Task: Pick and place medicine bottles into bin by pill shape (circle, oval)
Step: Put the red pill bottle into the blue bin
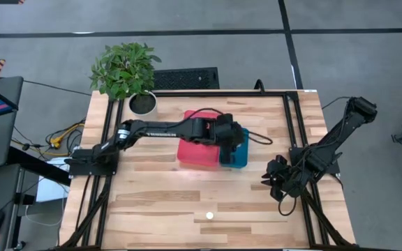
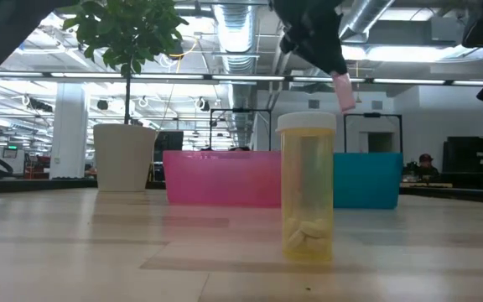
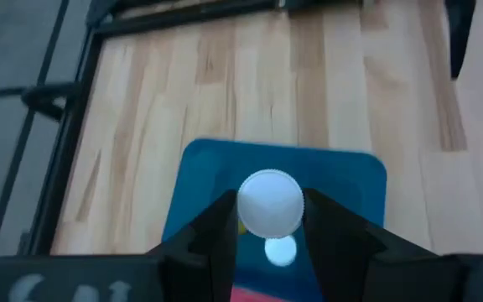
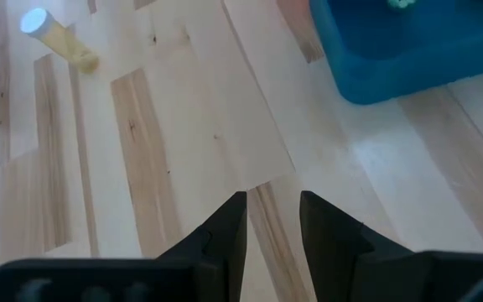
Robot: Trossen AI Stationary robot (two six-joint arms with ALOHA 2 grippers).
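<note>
Lone bottle (image 2: 307, 186) on open table (image 1: 187, 209), centre-front

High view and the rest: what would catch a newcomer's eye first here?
The left gripper, stretched over the blue plastic bin mid-table, is shut on a white-capped medicine bottle. Beside the blue bin sits a pink plastic bin. One yellow-tinted medicine bottle with a white cap stands alone near the front edge, while the right gripper waits open at the table's right side.

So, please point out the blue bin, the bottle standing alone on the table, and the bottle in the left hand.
blue bin (image 3: 208, 168): left wrist view, on its bare floor.
standing bottle (image 2: 307, 205): low view, on the middle of its clear body.
held bottle (image 3: 270, 202): left wrist view, on its white cap.
</note>
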